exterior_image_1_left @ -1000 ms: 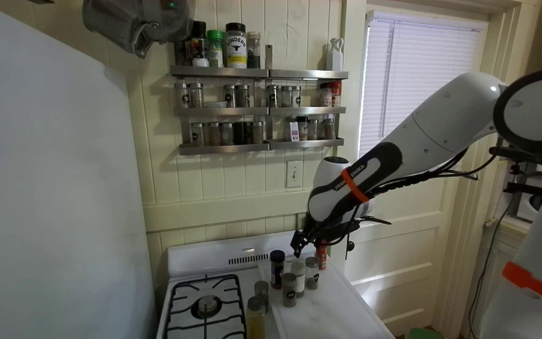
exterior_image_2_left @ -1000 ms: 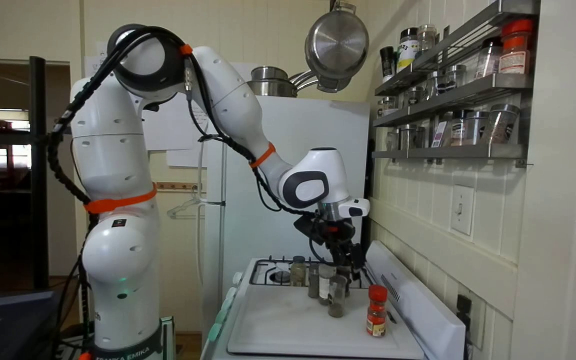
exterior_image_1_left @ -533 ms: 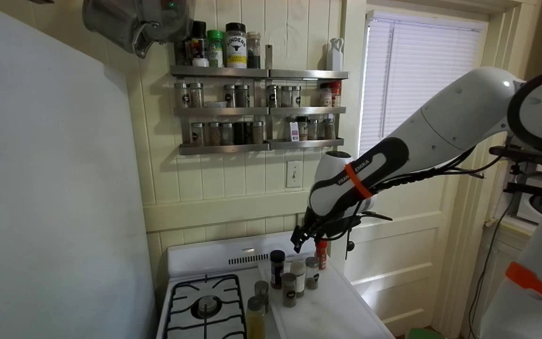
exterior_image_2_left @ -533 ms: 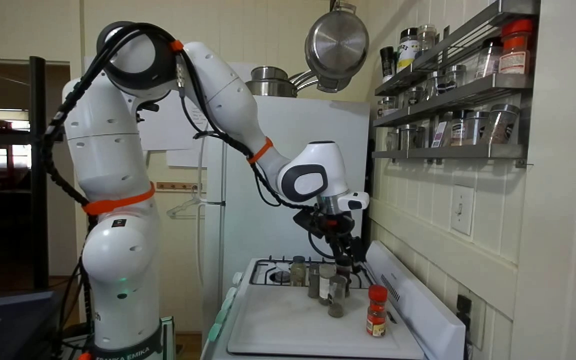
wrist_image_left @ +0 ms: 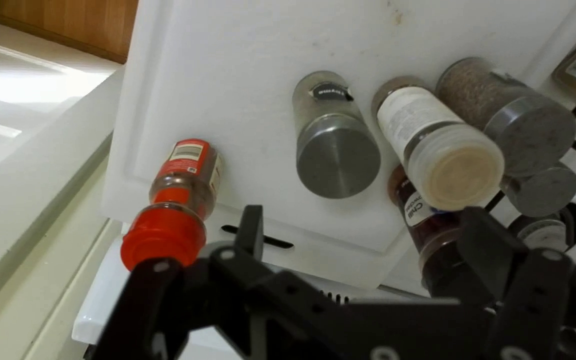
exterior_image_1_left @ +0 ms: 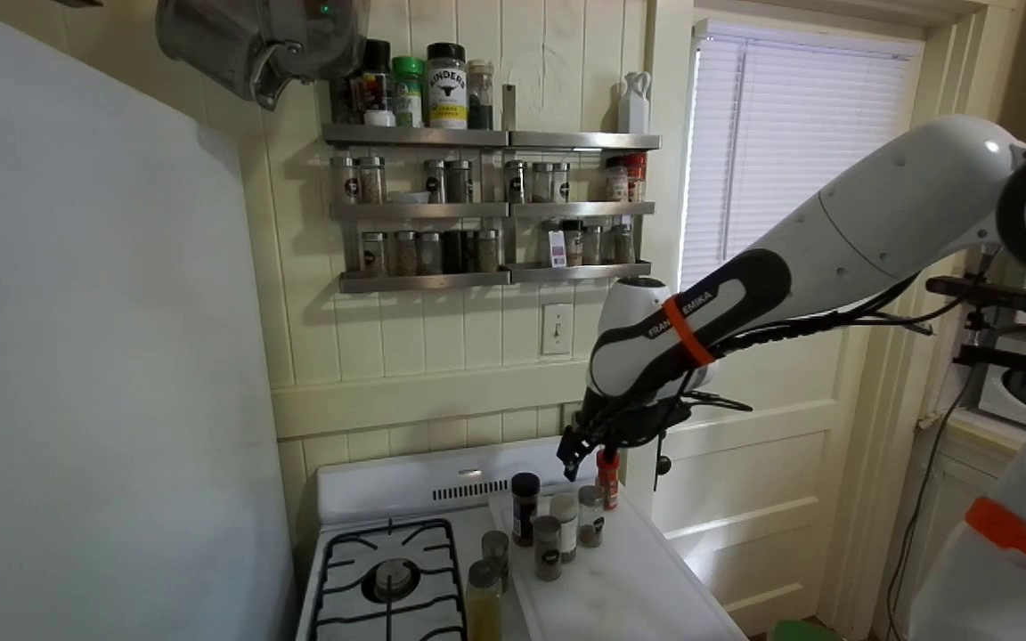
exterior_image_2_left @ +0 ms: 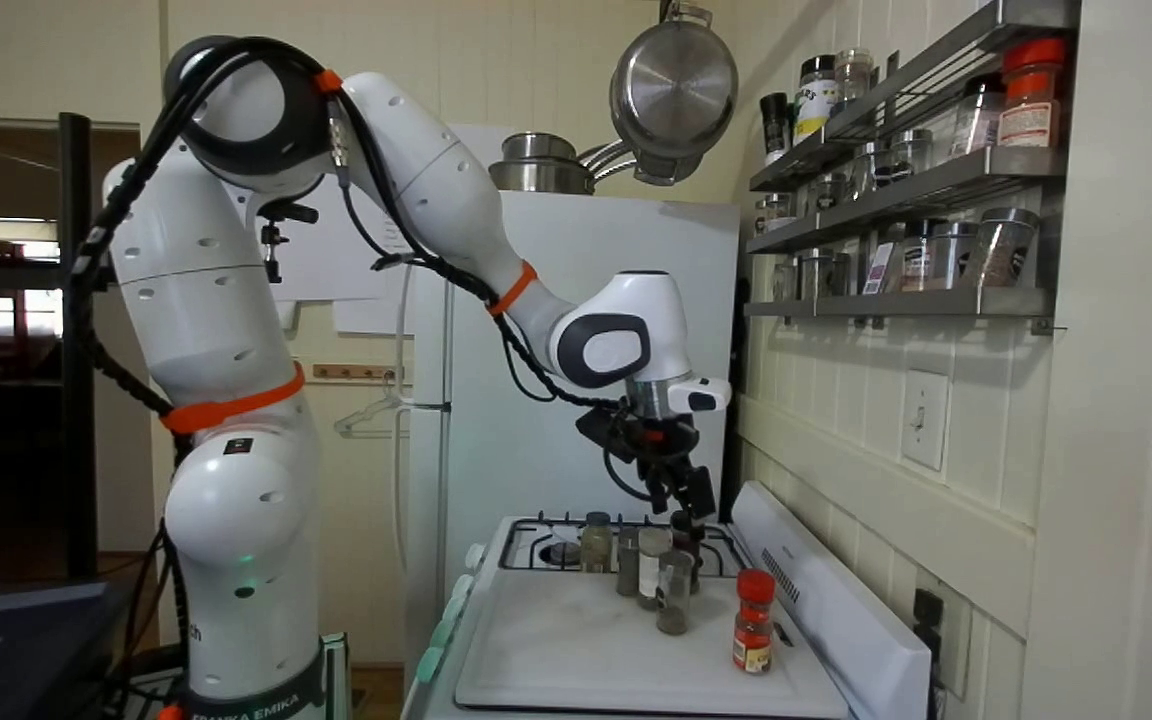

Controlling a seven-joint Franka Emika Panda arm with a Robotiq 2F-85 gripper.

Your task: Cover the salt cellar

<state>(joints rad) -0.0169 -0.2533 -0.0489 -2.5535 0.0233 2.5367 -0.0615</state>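
The gripper (wrist_image_left: 365,222) hangs above the jars (exterior_image_2_left: 650,575), near the thyme jar (wrist_image_left: 338,150) and apparently touching none, its fingers spread wide with nothing between them. I cannot pick out the salt cellar or its cover for sure; they may be among the jars around the thyme jar, or out of view. The step in hand looks like lining up on one of these jars. To do it well, settle the target first, centre the fingers over its lid, then come straight down. The white jar (wrist_image_left: 423,132) stands close beside the thyme jar, with the chili jar (wrist_image_left: 424,222) near on that same side, so turn the jaws until each finger has a gap to drop into. The red jar (wrist_image_left: 175,210), on the thyme jar's opposite side, should allow a looser approach; squeeze glass only lightly
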